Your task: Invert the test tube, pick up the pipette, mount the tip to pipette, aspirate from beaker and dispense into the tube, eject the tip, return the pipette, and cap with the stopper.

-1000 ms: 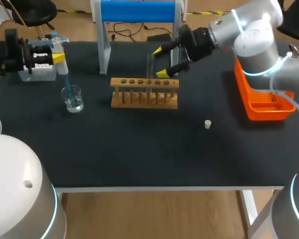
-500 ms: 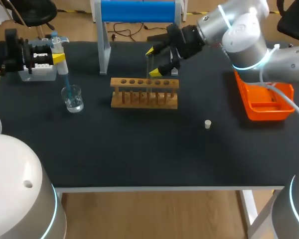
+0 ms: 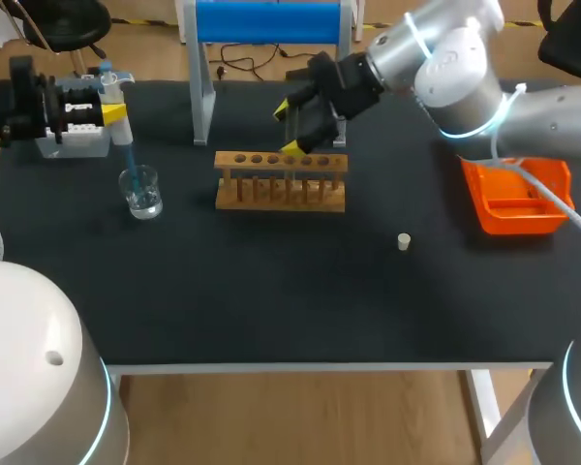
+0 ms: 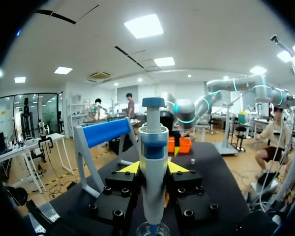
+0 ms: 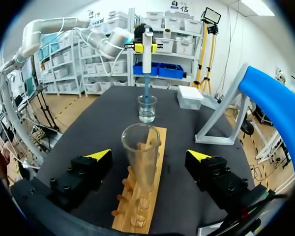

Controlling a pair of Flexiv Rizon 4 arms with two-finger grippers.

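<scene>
**Bench** (image 3: 271,291): one, with a dark matte top. A broad bare stretch runs from the rack to the near edge.

**Pipette** (image 4: 153,142): one, white body with blue bands and a blue top button. It stands upright near the bench's left rear edge, clamped between the fingers of the left gripper (image 3: 113,113), one yellow tip on each side.

**Pipette tip** (image 3: 128,160): one, translucent blue, mounted on the pipette. Its lower end dips into the beaker.

**Beaker** (image 3: 140,192): one, clear glass holding clear liquid. It stands left of the rack and well apart from it, with open bench in front.

**Test tube rack** (image 3: 281,184): one, wooden, with a single row of holes along the top bar. It sits mid-bench, long side to the near edge.

**Test tube** (image 5: 140,152): one, clear glass, upright in the rack with its mouth up.

**Right gripper** (image 3: 287,128): reaches in above the rack. Its fingers are spread, one on each side of the test tube, and the wrist view shows a gap on both sides.

**Stopper** (image 3: 404,241): one, small and white. It stands alone on bare bench, right of the rack and nearer the front edge.

**Orange bin** (image 3: 523,221): one, at the bench's right edge.

**Stand with blue roller** (image 3: 269,21): one, on a white frame at the rear edge behind the rack.

**White box** (image 3: 73,140): one, just under the left gripper.
</scene>
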